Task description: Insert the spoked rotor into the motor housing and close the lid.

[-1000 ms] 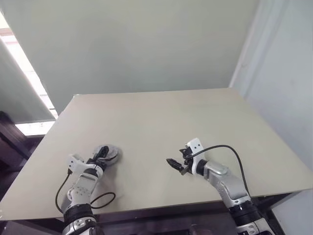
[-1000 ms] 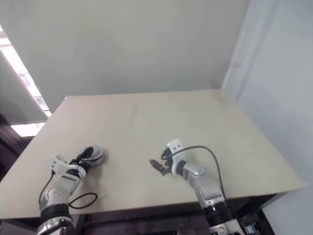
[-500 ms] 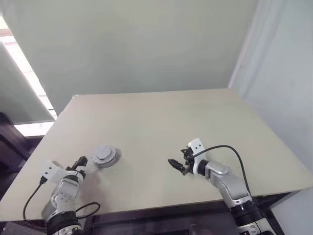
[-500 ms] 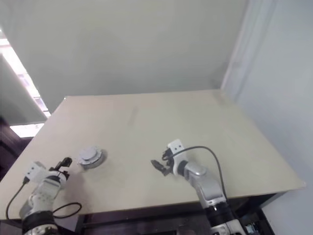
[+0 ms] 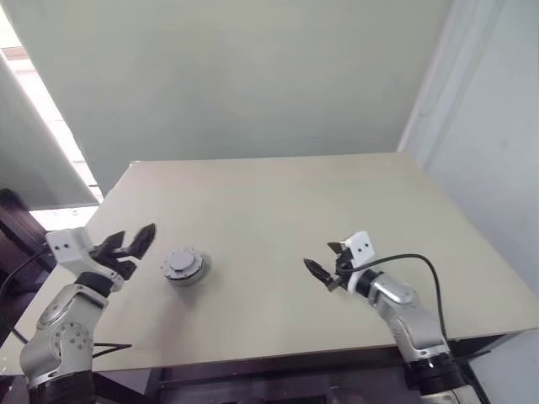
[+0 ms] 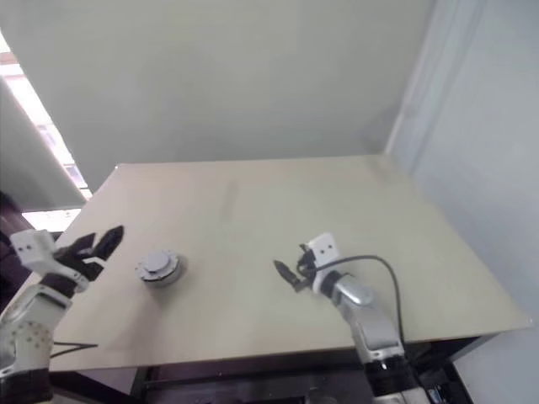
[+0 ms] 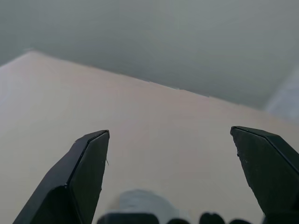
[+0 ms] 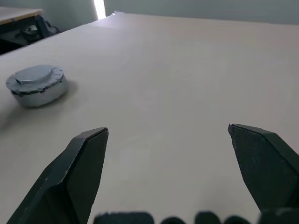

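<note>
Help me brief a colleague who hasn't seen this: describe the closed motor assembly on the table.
On the beige table, look toward the robot's left, near the front edge. The closed motor assembly is a small grey round puck with a notched rim and raised centre, sitting alone between the two open grippers.

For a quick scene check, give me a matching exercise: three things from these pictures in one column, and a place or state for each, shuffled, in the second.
Column one:
1. lid
2. left gripper
3. right gripper

Column two:
A. open, raised beside the table's left edge
B. closed on the assembly, resting on the table
C. open, low over the table's right half

Pairs: 1-B, 2-A, 3-C
</note>
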Action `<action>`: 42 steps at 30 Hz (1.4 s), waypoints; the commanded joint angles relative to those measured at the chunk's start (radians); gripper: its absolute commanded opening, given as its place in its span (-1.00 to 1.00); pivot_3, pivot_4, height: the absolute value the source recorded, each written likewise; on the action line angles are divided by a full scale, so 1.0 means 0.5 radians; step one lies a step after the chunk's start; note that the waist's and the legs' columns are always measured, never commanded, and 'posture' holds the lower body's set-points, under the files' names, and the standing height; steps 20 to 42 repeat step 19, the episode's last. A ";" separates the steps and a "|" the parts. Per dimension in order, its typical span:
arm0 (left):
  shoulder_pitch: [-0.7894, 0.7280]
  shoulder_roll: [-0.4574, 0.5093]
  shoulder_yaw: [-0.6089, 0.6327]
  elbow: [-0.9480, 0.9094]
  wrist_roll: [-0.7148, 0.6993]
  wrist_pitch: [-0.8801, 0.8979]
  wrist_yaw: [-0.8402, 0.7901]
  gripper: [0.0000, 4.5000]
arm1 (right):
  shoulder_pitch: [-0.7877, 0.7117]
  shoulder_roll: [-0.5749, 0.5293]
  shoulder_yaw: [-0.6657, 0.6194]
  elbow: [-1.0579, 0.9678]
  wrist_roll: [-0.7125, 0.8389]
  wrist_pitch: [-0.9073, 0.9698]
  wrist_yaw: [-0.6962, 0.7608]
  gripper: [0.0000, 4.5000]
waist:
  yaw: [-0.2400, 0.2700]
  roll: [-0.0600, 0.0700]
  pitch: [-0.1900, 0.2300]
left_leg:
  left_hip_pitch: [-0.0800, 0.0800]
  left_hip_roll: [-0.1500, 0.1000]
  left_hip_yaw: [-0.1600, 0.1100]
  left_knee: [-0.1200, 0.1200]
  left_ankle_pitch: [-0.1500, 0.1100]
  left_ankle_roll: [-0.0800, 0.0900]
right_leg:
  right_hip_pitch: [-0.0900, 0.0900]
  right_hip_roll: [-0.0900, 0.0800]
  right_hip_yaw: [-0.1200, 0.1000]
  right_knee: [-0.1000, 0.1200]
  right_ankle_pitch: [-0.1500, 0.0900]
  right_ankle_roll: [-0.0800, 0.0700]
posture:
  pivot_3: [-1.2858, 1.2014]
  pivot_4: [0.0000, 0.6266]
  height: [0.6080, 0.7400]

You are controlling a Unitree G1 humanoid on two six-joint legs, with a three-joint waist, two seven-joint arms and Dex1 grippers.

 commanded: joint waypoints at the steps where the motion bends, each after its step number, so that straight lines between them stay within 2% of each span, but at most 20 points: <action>1: -0.007 0.066 -0.179 -0.193 0.035 0.039 -0.166 0.99 | 0.068 -0.131 -0.027 -0.200 0.032 0.030 0.103 1.00 | 0.001 0.000 0.000 | 0.000 0.000 0.000 0.000 0.000 0.000 | 0.000 0.000 0.000 0.000 0.000 0.000 | 0.03 -1.00 1.00; 8: -0.030 0.058 -0.513 -0.357 0.045 0.266 -0.269 0.99 | 0.174 -0.211 -0.124 -0.277 0.063 0.065 0.065 1.00 | -0.011 0.001 0.001 | 0.003 0.002 0.003 0.003 0.001 0.001 | 0.001 0.002 0.001 0.003 -0.003 -0.004 | 0.03 -1.00 1.00; 12: 0.015 0.087 -0.618 -0.349 0.097 0.294 -0.348 0.99 | 0.214 -0.210 -0.167 -0.316 0.066 0.087 0.040 1.00 | -0.011 0.001 0.001 | 0.003 0.002 0.003 0.002 0.000 0.001 | 0.001 0.003 0.002 0.003 -0.002 -0.004 | 0.03 -1.00 1.00; 19: 0.031 0.061 -0.684 -0.316 0.152 0.290 -0.397 0.99 | 0.272 -0.210 -0.195 -0.349 0.071 0.088 0.032 1.00 | -0.010 0.002 0.001 | 0.002 0.002 0.003 0.003 0.000 0.001 | 0.001 0.002 0.002 0.002 -0.003 -0.004 | 0.03 -1.00 1.00; 42: 0.031 0.061 -0.684 -0.316 0.152 0.290 -0.397 0.99 | 0.272 -0.210 -0.195 -0.349 0.071 0.088 0.032 1.00 | -0.010 0.002 0.001 | 0.002 0.002 0.003 0.003 0.000 0.001 | 0.001 0.002 0.002 0.002 -0.003 -0.004 | 0.03 -1.00 1.00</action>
